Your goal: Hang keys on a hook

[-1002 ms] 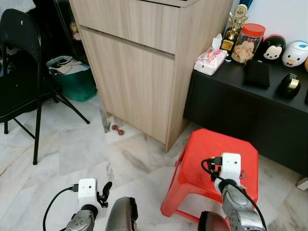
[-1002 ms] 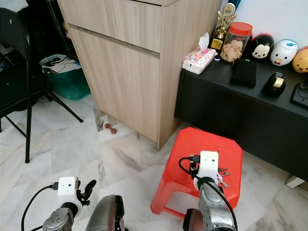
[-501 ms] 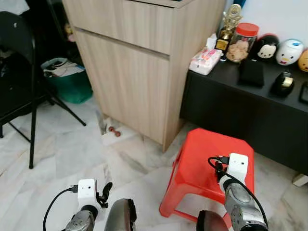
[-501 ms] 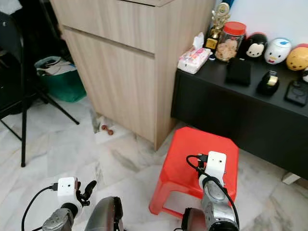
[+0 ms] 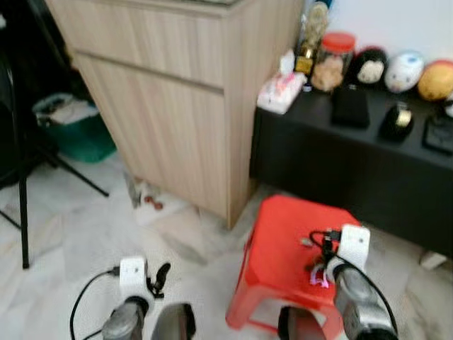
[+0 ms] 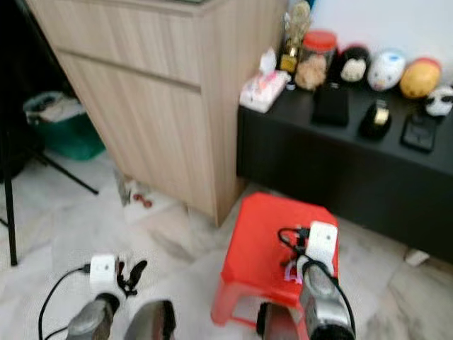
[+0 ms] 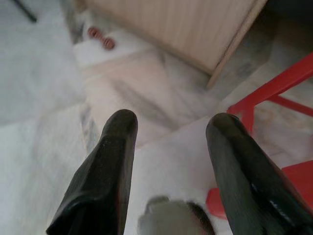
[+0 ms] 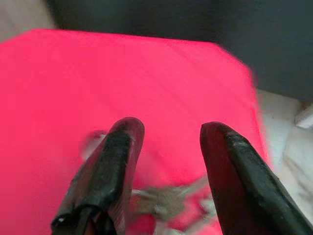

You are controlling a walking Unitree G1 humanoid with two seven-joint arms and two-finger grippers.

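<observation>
Spread apart, the right gripper (image 8: 168, 147) hangs just above the red stool (image 5: 283, 241), its two black fingers (image 8: 112, 166) parted with a gap between them — nothing is pinched. Below and between those fingers lie the keys (image 8: 161, 201), a blurred silvery bunch resting on the stool's seat with a bit of pink beside them (image 5: 317, 278). Off to the robot's left, the left gripper (image 7: 168, 147) hangs low over the marble floor (image 5: 64, 241), its fingers likewise held wide with nothing in them; a small reddish object (image 7: 100, 38) lies on the floor near the foot of the wooden cabinet (image 5: 177, 106). Behind the stool stands a low black sideboard (image 5: 340, 163). On its top sit a pack of tissues (image 5: 277, 91), a trophy (image 5: 309, 35), and a red-lidded jar (image 5: 333, 62) holding pale, biscuit-like pieces — blur hides what exactly. Further along are round character figures (image 5: 405, 69). At the far left, a green bin (image 5: 71, 127) holds crumpled material.
</observation>
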